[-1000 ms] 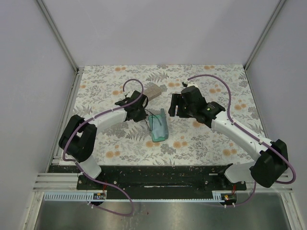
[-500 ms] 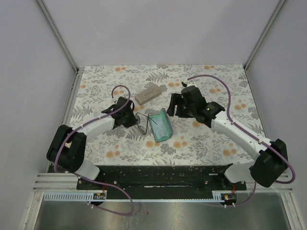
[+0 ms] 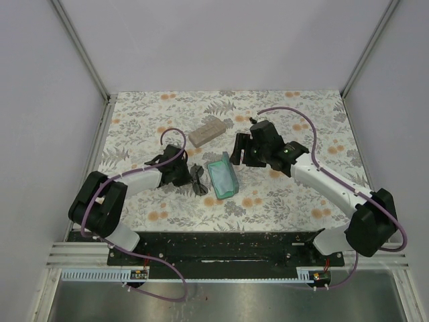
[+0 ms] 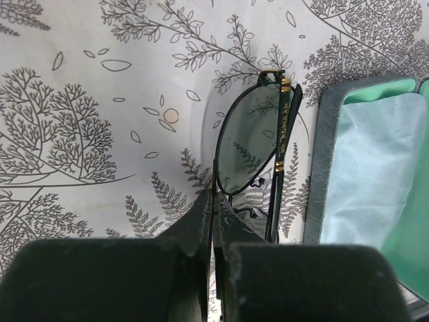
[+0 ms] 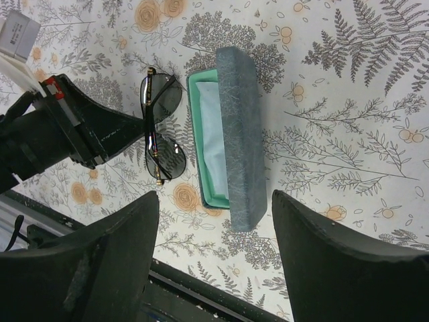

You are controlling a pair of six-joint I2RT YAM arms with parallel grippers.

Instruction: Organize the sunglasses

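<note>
Sunglasses (image 4: 251,144): drawn clear of case (image 4: 362,181), now pinched by left pincer (image 4: 212,208), case just beside it; casing is judged pending. Right pincer (image 3: 242,149): spread.

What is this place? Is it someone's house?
Probably a robot practice booth, not a house. Plain walls and metal rails box in a flowery table. A left arm and right arm are bolted to its edge. Props: sunglasses, open case, tan case.

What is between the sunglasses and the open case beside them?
Nothing visible. The sunglasses, pinched by the left gripper, are right beside the open side of the case, with only bare tabletop between them. A blue cloth lies inside the case, so they would likely land on that.
</note>
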